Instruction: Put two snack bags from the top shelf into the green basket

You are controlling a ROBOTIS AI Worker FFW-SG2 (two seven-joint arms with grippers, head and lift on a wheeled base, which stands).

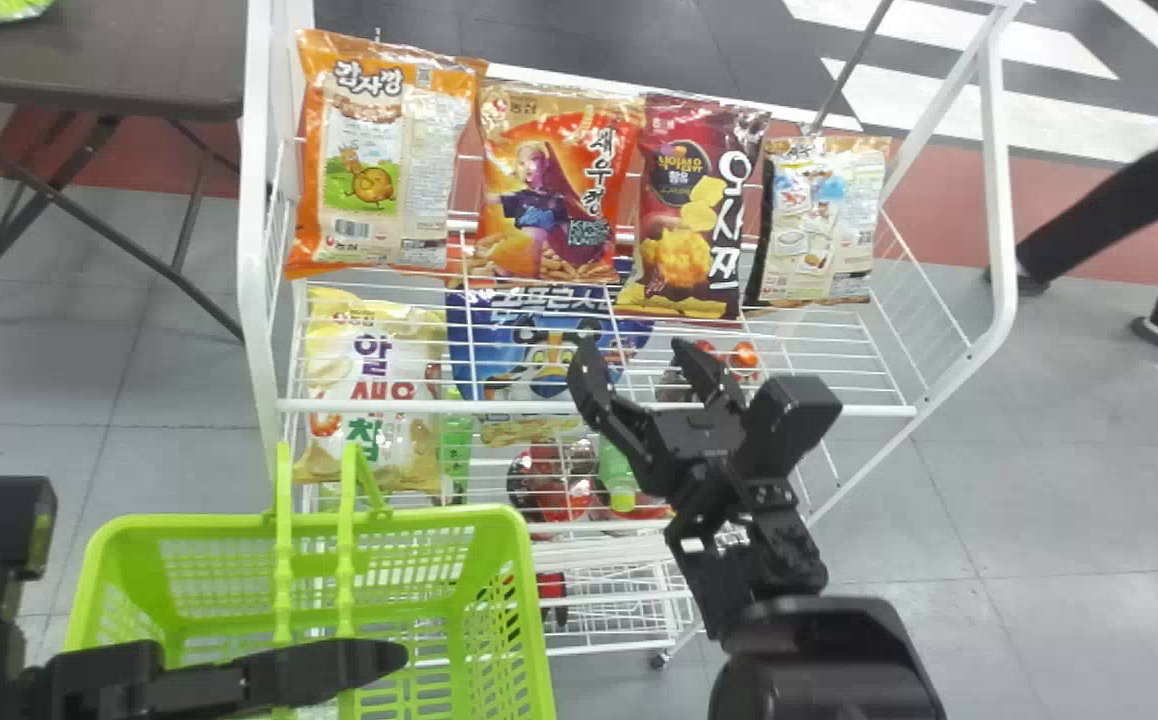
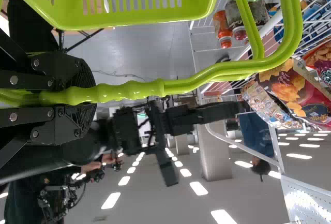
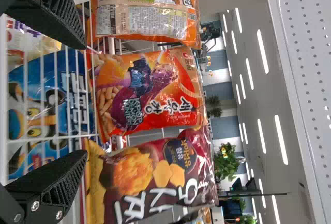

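Four snack bags stand side by side on the top shelf: an orange one (image 1: 384, 155), a red-orange one (image 1: 554, 185), a maroon one (image 1: 696, 205) and a beige-backed one (image 1: 822, 220). In front of the shelf my right gripper (image 1: 639, 365) stands open with nothing between its fingers. In the right wrist view the gripper (image 3: 85, 100) faces the red-orange bag (image 3: 147, 92), with the maroon bag (image 3: 155, 175) beside it. At lower left, my left gripper (image 1: 339, 672) is at the green basket (image 1: 529, 600); in the left wrist view that gripper (image 2: 85, 94) is closed on the basket's handle (image 2: 129, 90).
The white wire rack's front rail (image 1: 579, 407) runs between the right gripper and the basket. Lower down are a yellow-white bag (image 1: 369, 390), a blue bag (image 1: 539, 350) and several bottles. A dark table (image 1: 139, 60) stands at the left.
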